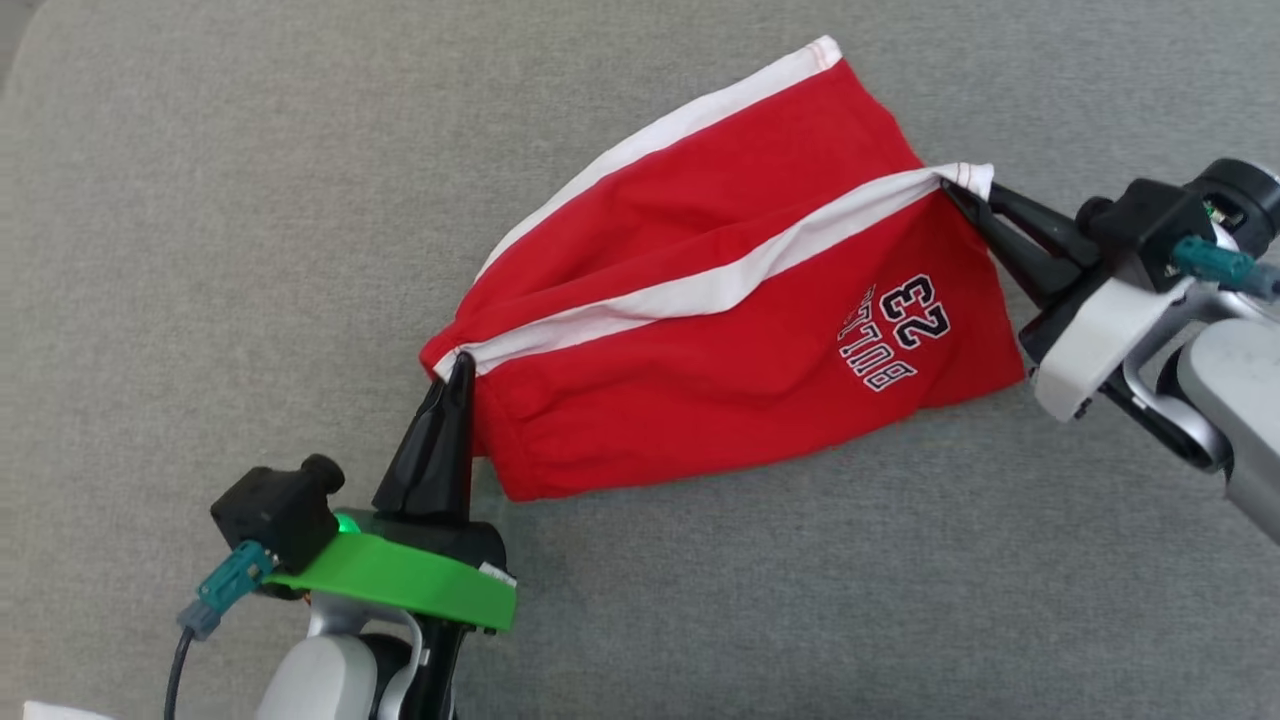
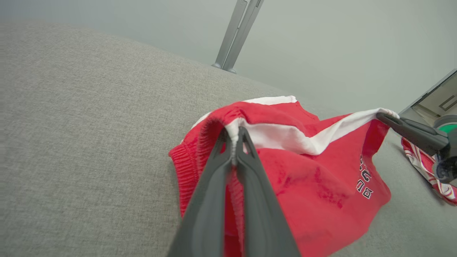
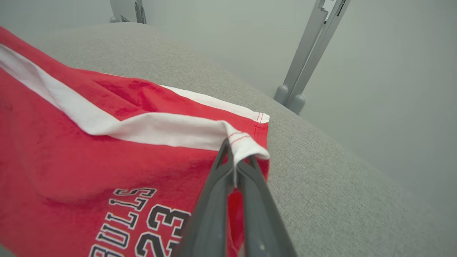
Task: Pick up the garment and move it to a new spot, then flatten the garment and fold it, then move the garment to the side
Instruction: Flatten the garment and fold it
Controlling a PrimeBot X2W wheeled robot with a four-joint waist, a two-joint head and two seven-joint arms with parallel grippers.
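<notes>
Shorts (image 1: 720,380) hang low over the grey surface (image 1: 200,250) - left pincer (image 1: 463,362) clenched on the waistband, right pincer (image 1: 948,186) clenched on the white-striped hem. Long axis runs pincer to pincer; slack cloth sags beneath that line.

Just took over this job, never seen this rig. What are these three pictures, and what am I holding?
It is a two-armed robot. One picture looks down from its head; the other two look along each arm from its wrist. Red shorts with white stripes rest on a grey padded surface. The left gripper is shut on the waistband end, the right gripper on a white hem corner, stretching the cloth between them. The left wrist view also shows a second red-and-white cloth further off.
</notes>
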